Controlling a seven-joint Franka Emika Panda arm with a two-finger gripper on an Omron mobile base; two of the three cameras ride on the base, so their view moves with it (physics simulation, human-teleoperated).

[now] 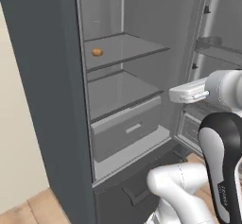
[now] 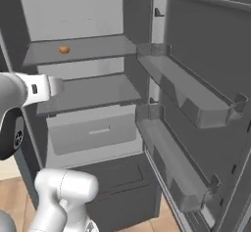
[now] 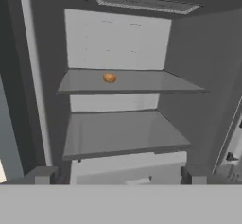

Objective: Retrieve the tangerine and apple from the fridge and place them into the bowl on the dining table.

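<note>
Wide-set pincer (image 3: pixel 118 175) faces round tangerine (image 3: pixel 109 78) on flat shelf (image 3: pixel 142 82).

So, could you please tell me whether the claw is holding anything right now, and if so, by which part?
Nothing is held. The claw is open, facing into the fridge; the tangerine lies untouched on the upper shelf.

Fridge (image 1: pixel 56 100) top cut off by frame edges in both base views. Door (image 2: pixel 206 79) runs off the right edge. Orange fruit (image 1: pixel 97 52) on upper shelf too small for detail.
</note>
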